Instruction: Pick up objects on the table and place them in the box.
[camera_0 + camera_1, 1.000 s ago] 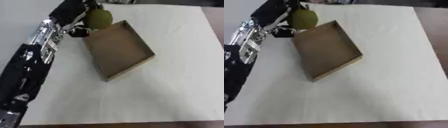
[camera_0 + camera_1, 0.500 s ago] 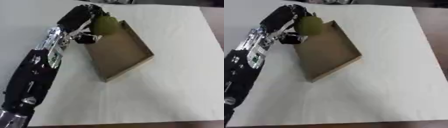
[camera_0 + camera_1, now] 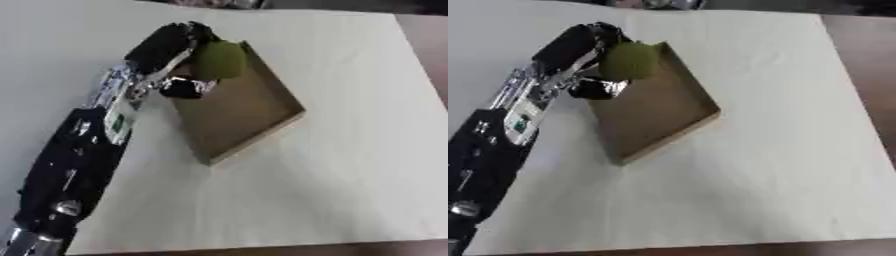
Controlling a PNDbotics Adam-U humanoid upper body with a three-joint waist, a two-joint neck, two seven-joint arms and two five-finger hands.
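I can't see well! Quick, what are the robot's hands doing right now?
Left hand: fingers curled round the green fruit, over the box.
Right hand: not in view.

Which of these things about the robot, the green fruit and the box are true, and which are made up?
1. The left hand has its fingers curled round the green fruit. True.
2. The green fruit lies on the table far from the box. False: it is held over the far end of the box.
3. The box is full of toys. False: no other thing shows inside it.
4. The robot's right hand shows in neither view. True.
5. The box is bright blue. False: it is brown.
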